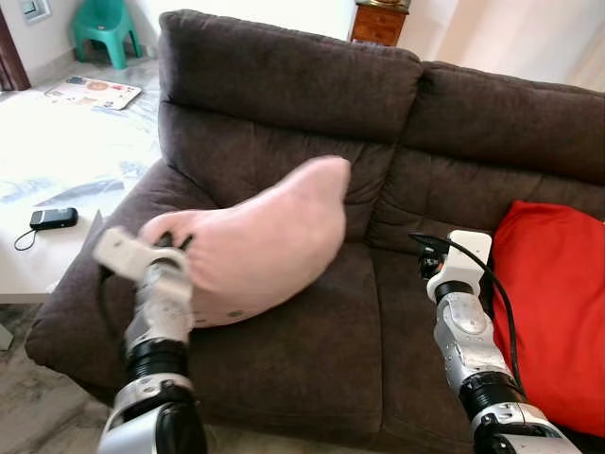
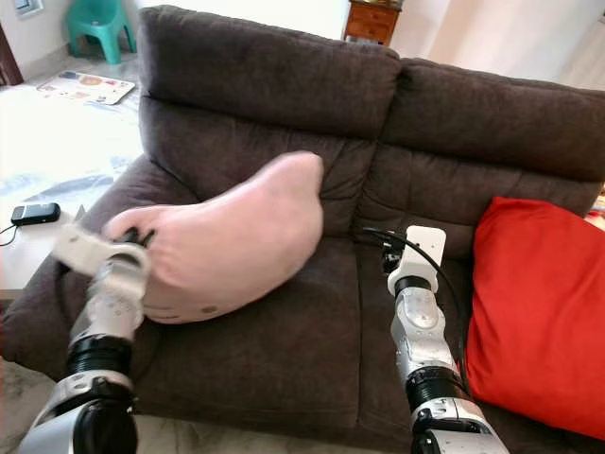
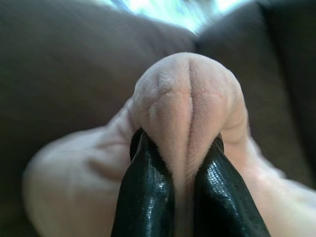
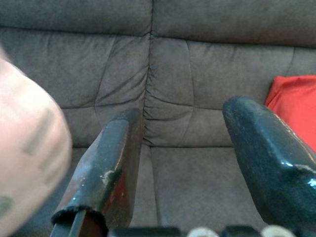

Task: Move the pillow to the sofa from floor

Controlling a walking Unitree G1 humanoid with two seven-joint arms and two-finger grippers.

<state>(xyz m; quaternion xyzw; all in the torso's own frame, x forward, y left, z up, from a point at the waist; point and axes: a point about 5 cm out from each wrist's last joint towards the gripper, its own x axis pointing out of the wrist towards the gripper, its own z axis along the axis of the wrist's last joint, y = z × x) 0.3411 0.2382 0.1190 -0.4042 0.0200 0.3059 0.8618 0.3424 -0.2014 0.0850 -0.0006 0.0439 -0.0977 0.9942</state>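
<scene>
The left gripper (image 3: 180, 197) had its two black fingers (image 3: 145, 197) clenched on a corner of the pink pillow (image 1: 265, 241), holding it up over the left seat of the brown sofa (image 1: 284, 85), close to the sofa's arm. The right gripper (image 4: 190, 148) was out over the middle of the sofa with its fingers spread apart and nothing between them. A red cushion (image 1: 553, 303) leaned on the right side of the sofa, and a small black phone (image 1: 53, 218) lay on the white surface beside it.
</scene>
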